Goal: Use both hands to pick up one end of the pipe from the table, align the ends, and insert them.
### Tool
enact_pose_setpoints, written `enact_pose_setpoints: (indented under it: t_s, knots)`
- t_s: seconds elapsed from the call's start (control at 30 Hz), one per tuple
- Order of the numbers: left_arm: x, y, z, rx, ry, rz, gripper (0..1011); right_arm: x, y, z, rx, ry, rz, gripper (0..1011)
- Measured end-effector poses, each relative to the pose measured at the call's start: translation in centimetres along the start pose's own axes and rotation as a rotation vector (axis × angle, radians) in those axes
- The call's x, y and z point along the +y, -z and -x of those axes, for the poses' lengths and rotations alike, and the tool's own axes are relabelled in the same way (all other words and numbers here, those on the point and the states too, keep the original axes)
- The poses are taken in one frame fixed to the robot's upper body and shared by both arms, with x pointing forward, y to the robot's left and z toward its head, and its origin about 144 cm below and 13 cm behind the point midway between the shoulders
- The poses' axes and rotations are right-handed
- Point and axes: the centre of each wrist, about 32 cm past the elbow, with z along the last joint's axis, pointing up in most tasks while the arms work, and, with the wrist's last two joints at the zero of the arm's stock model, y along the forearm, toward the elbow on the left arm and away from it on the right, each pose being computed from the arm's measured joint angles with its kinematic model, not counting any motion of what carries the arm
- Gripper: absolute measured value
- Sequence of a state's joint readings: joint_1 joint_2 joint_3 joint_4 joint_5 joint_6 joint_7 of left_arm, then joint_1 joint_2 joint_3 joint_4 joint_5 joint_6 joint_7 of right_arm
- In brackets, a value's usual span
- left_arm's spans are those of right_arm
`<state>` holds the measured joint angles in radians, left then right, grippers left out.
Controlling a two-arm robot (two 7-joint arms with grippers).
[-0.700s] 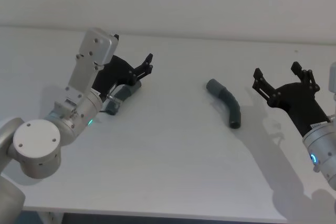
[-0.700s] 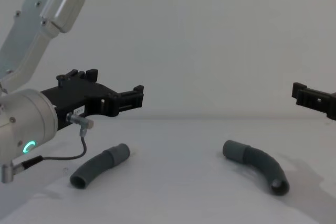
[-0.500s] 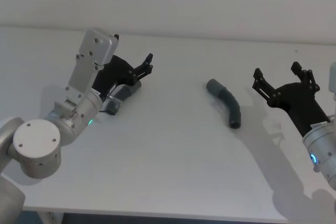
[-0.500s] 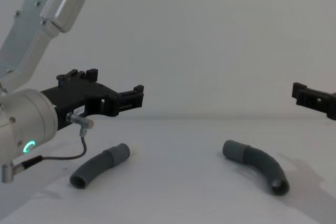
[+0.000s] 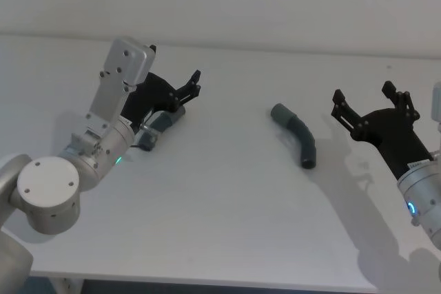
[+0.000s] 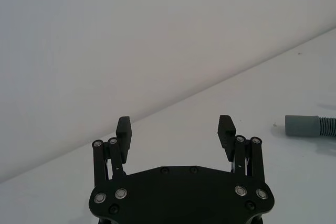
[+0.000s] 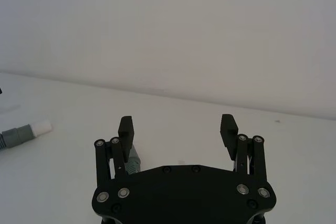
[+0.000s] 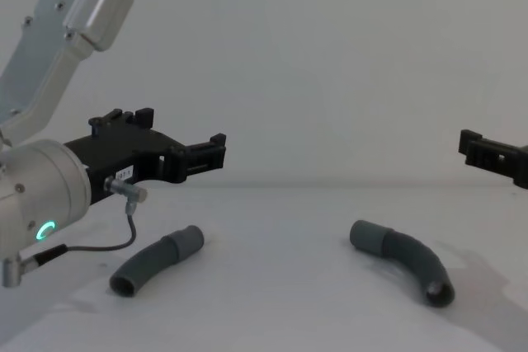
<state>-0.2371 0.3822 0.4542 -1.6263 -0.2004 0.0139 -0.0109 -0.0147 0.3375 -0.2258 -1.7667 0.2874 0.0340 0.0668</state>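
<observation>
The jaws of both grippers stand spread wide and released, with nothing between them. The white worktop [image 5: 220, 204] carries the two pieces of the pipe, well apart from each other. The left gripper [image 6: 175, 129], on its silver arm [image 5: 117, 94], hangs above the left side of the worktop, pointing toward the far right, clear of the surface in the chest view. The right gripper [image 7: 177, 125] hovers at the right side, also raised, pointing toward the far edge. The right pipe piece [image 5: 298, 132] lies curved on the worktop to the left of the right gripper, untouched, its wide cuff [image 8: 367, 237] at the far left end and its open mouth toward the near right. The left pipe piece [image 8: 157, 260] lies beneath the left gripper, not touched by it, its narrow cuff [image 8: 188, 239] toward the right. The whitish tip [image 7: 41, 127] shows at the end of that cuff in the right wrist view.
</observation>
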Motion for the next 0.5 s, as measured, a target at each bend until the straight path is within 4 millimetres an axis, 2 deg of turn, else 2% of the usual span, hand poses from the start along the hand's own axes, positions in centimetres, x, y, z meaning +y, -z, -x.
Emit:
enact_pose_setpoints:
  t_s: [0.5]
  knots:
    - [0.00,0.00,0.00,0.000,0.000,0.000,1002,0.00,0.00,0.00,0.000,0.000,0.000,1002]
